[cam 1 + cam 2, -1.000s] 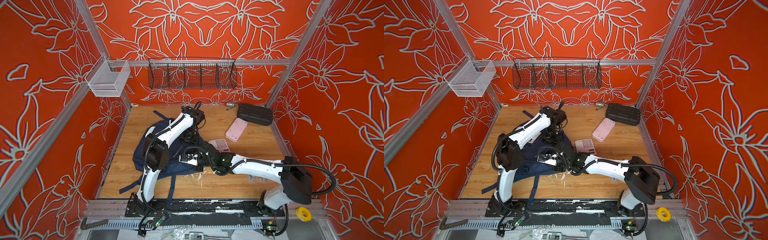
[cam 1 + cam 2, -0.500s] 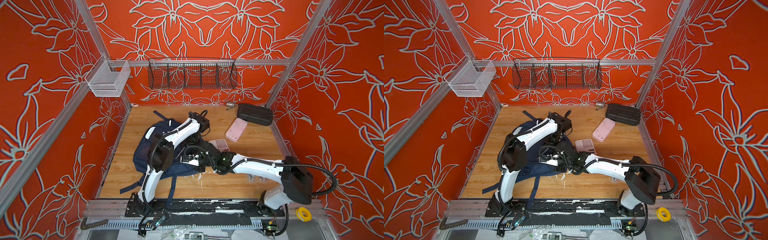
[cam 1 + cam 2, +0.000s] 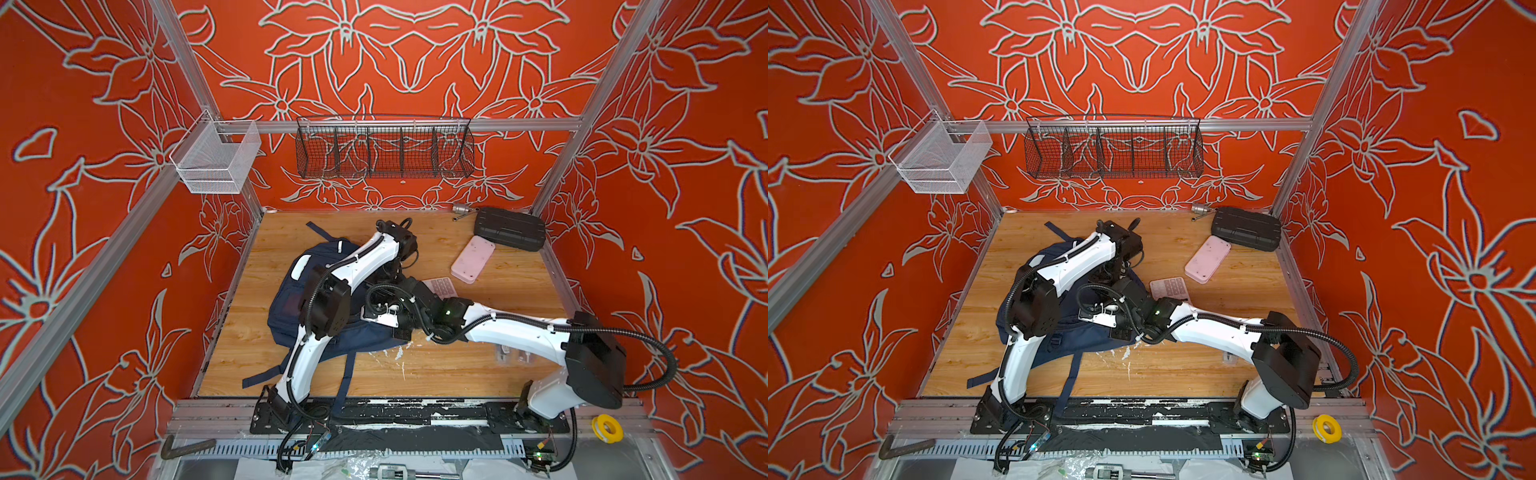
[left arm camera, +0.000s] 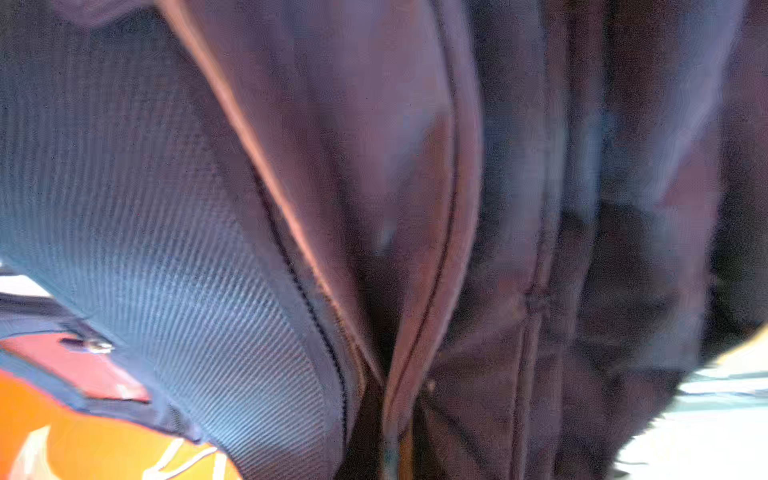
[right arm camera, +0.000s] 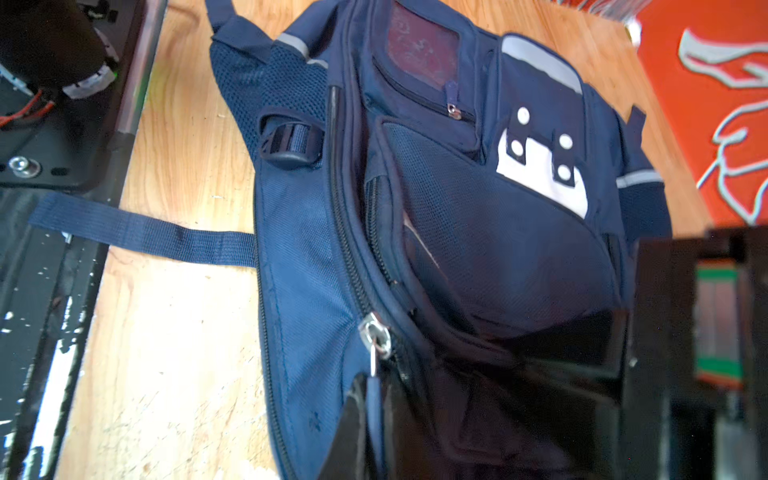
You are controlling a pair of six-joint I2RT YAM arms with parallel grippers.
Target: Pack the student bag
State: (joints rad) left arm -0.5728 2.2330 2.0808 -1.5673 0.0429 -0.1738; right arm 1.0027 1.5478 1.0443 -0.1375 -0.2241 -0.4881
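Note:
The student bag (image 3: 291, 299), a navy backpack with a white patch (image 5: 540, 174), lies flat on the wooden table (image 3: 457, 365) in both top views. My left gripper (image 3: 390, 272) reaches down onto the bag's far right side, mostly hidden under its own wrist. The left wrist view is filled with blurred navy folds (image 4: 415, 249) that run together where its jaws are, so it is shut on the fabric. My right gripper (image 5: 374, 409) is at the bag's near right corner, shut on the blue pull tab (image 5: 373, 395) of the silver zip slider (image 5: 376, 334).
A pink flat case (image 3: 473, 259), a black ribbed hard case (image 3: 509, 229) and a small keypad device (image 3: 442, 286) lie right of the bag. A black wire basket (image 3: 384, 151) and a white mesh basket (image 3: 216, 160) hang on the rails. Bag straps (image 3: 345, 382) trail to the front edge.
My left gripper has moved a little right and nearer over the bag, come down onto it and shut. The right arm has held still on the zip pull.

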